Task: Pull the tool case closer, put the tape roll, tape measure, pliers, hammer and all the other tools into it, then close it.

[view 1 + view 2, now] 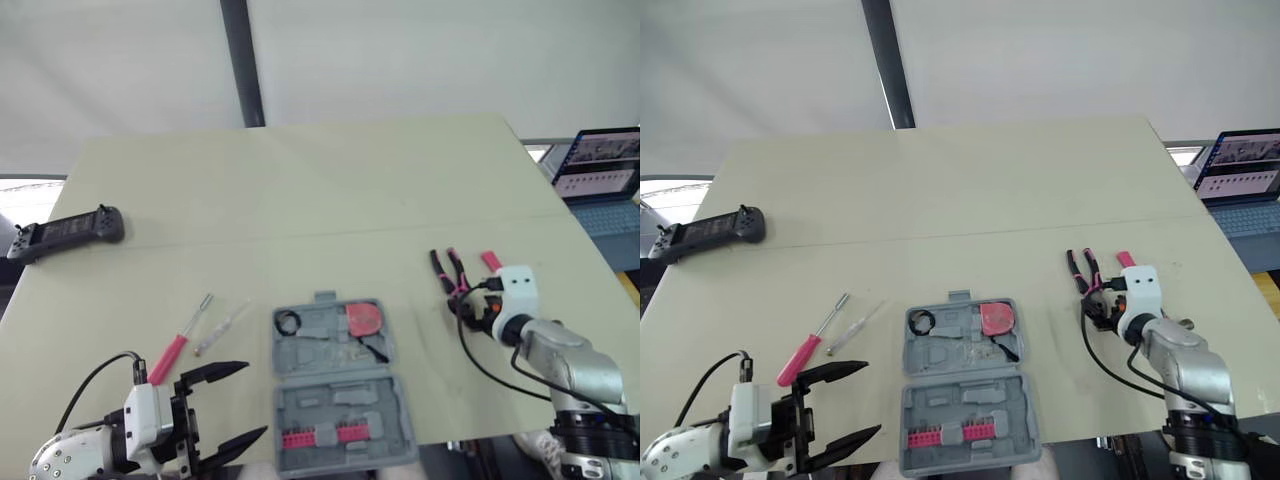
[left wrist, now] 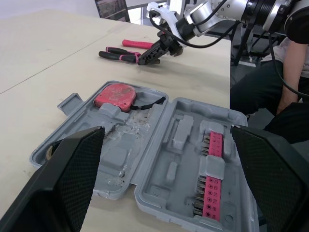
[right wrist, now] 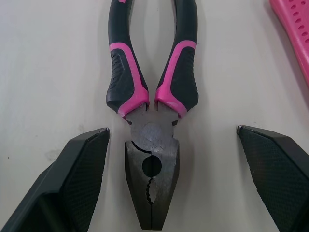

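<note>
Your left gripper (image 1: 255, 400) sits nearest, at the lower left of the head view. Its fingers are spread wide and hold nothing. It hangs over the table (image 1: 330, 190) edge, just left of the case (image 1: 330, 400).

In the upper left of the frame a black controller (image 1: 68, 232) lies alone, well apart from the tools. Just beyond your left gripper are two screwdrivers. The red-handled one (image 1: 180, 345) and the smaller clear-handled one (image 1: 222, 328) lie side by side on the table, left of the case and outside it.

At bottom centre the grey case lies open and flat, both halves facing up. The far half holds the red tape measure (image 1: 363, 318) in its right pocket, with a black strap trailing toward the hinge. A small black ring (image 1: 288, 322) sits in the left pocket. The other moulded pockets of that half look bare. The near half carries one row of pink bit holders (image 1: 320, 436) towards its front edge.

Right of the case, the pliers (image 3: 152, 111) lie flat on the table, handles slightly apart and pointing away from you. A pink handle (image 1: 490, 262) lies just beside them on the right. Your right gripper (image 3: 173, 128) hovers at the pliers' head with its fingers wide apart, one on each side. It grips nothing. You cannot tell whether the fingertips touch the table.

At the right edge a laptop (image 1: 600, 165) stands open beyond the table.
</note>
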Motion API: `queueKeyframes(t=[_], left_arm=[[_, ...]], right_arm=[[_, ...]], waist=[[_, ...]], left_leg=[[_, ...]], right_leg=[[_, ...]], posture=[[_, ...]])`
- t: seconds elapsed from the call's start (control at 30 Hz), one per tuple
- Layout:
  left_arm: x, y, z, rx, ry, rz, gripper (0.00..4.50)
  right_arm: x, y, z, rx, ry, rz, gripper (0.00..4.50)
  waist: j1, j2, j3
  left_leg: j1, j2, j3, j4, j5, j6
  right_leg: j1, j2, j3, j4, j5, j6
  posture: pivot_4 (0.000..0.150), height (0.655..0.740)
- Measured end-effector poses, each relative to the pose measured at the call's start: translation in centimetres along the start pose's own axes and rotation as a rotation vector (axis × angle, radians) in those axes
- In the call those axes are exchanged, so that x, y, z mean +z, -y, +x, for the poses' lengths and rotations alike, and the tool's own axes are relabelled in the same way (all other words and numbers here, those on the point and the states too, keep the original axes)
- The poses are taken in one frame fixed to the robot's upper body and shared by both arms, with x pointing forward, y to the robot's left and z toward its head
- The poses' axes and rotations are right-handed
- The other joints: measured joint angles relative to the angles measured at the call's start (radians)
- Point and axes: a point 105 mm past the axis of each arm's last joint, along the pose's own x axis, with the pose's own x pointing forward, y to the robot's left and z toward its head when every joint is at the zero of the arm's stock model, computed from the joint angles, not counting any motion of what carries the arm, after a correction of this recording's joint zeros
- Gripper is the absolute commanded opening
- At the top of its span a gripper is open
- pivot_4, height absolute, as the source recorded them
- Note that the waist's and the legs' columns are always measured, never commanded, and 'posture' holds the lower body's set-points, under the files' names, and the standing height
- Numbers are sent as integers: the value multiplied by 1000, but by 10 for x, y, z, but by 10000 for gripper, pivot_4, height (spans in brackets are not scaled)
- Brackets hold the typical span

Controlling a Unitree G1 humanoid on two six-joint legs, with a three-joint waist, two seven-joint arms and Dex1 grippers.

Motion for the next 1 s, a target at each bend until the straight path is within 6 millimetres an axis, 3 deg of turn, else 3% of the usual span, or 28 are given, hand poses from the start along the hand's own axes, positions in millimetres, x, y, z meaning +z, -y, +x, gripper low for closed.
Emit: queueKeyframes(t=[0.33, 0.43, 0.6, 1.0], left_arm=[[4, -9, 5, 5, 9, 16, 45000], [4, -9, 5, 4, 9, 14, 45000], [3, -9, 5, 1, 10, 11, 45000], [-2, -8, 6, -1, 6, -17, 45000]], right_arm=[[2, -7, 5, 13, 5, -30, 44574], [1, -7, 5, 9, 3, -34, 35022], [1, -7, 5, 8, 1, -41, 10580], [-1, -10, 1, 12, -10, -49, 9680]], waist=[[-2, 0, 0], [-2, 0, 0], [-2, 0, 0], [-2, 0, 0]], left_leg=[[0, 0, 0, 0, 0, 0], [0, 0, 0, 0, 0, 0], [0, 0, 0, 0, 0, 0], [0, 0, 0, 0, 0, 0]], right_leg=[[0, 0, 0, 1, 0, 0], [0, 0, 0, 1, 0, 0], [0, 0, 0, 1, 0, 0], [0, 0, 0, 1, 0, 0]], posture=[[1500, 7400], [1500, 7400], [1500, 7400], [1500, 7400]])
